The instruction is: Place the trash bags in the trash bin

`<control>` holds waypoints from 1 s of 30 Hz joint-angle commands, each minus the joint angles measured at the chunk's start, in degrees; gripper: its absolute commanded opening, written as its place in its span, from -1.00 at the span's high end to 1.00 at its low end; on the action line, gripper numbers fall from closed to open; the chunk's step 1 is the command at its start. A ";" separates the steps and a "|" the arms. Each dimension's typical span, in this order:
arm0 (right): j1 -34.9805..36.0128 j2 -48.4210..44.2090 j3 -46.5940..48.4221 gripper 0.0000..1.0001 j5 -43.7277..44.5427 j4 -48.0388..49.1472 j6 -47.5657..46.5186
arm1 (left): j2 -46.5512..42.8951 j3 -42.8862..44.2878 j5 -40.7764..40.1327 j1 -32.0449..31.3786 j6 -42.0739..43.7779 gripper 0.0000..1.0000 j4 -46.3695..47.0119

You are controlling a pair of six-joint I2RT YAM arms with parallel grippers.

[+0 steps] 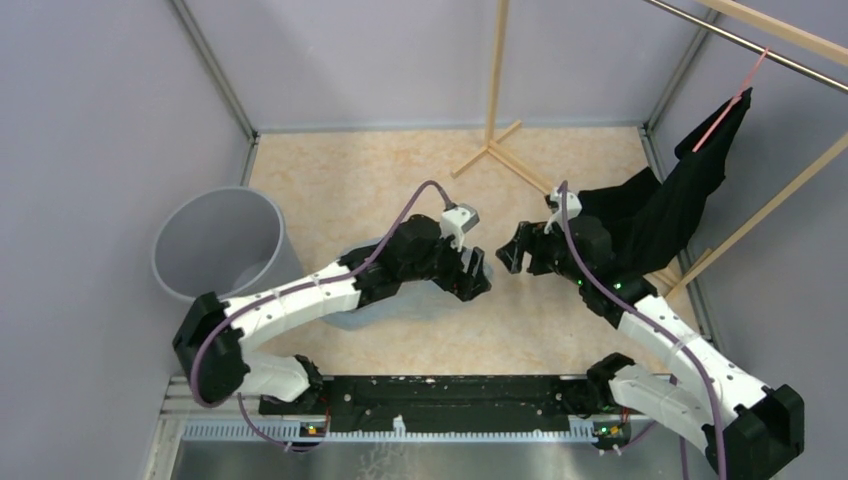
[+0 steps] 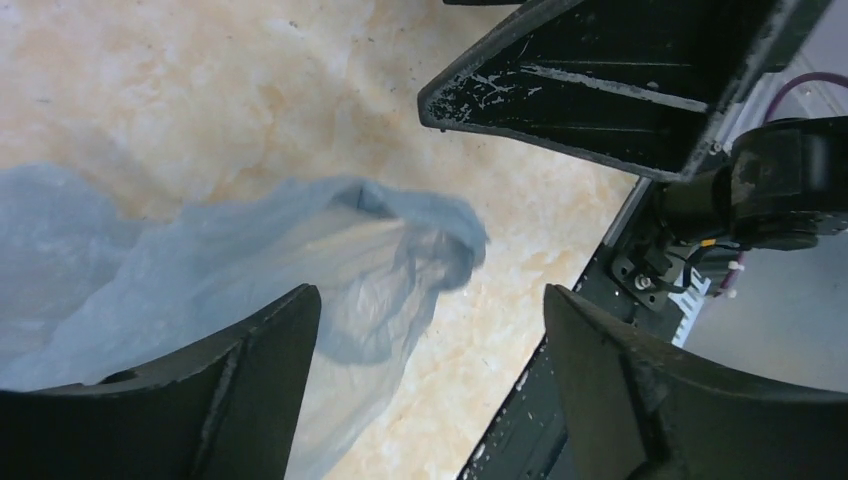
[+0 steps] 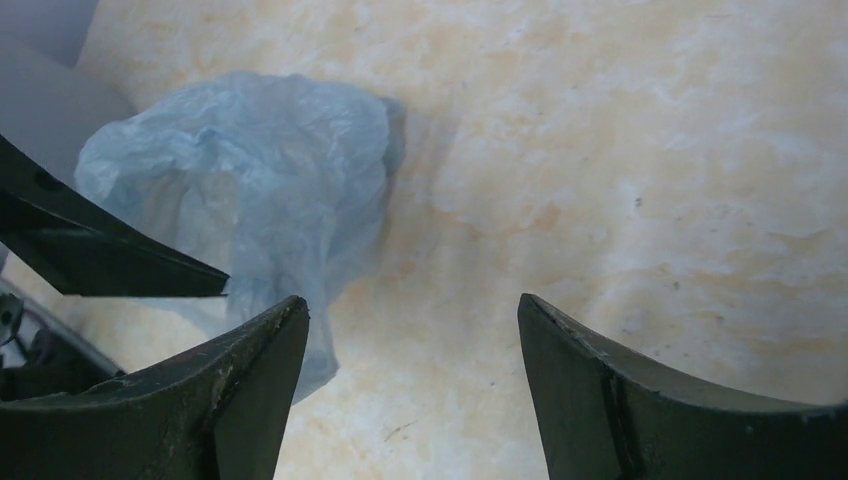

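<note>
Marbled beige tabletop [image 1: 400, 180], lilac walls [image 1: 100, 120], trash bag [image 3: 250, 170] lying crumpled

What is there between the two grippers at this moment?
Only a narrow strip of bare floor, seen in the top view, separates the left gripper and the right gripper. The trash bag lies aside, under the left arm.

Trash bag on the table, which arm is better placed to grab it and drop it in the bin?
Probably left. The trash bag lies beside the open left end effector, partly under that arm, and the trash bin stands on that side.
</note>
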 commanded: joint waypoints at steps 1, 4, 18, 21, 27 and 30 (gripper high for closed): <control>0.67 0.40 -0.50 -0.54 -8.91 3.72 0.70 | -12.52 -3.22 -3.31 -0.23 3.02 -0.88 -7.12; 2.50 0.85 -0.96 -0.54 -8.09 4.26 0.97 | -19.43 -5.56 -8.24 -0.23 2.73 -0.97 -12.37; 10.33 2.01 -2.11 -0.57 -3.99 12.22 4.93 | -20.76 -8.95 -19.69 -0.23 -1.61 -0.97 -15.78; 11.09 3.96 -0.94 -0.55 -5.06 11.92 4.25 | -17.98 -8.89 -19.59 -0.23 -2.37 -0.97 -15.01; 11.82 4.18 -0.96 -0.48 0.47 9.66 3.26 | -12.69 -8.27 -22.13 -0.21 -6.09 -0.97 -15.93; 11.93 6.23 -2.40 -0.39 -0.14 11.45 4.33 | -11.69 -7.46 -22.50 -0.03 -6.38 -0.97 -16.52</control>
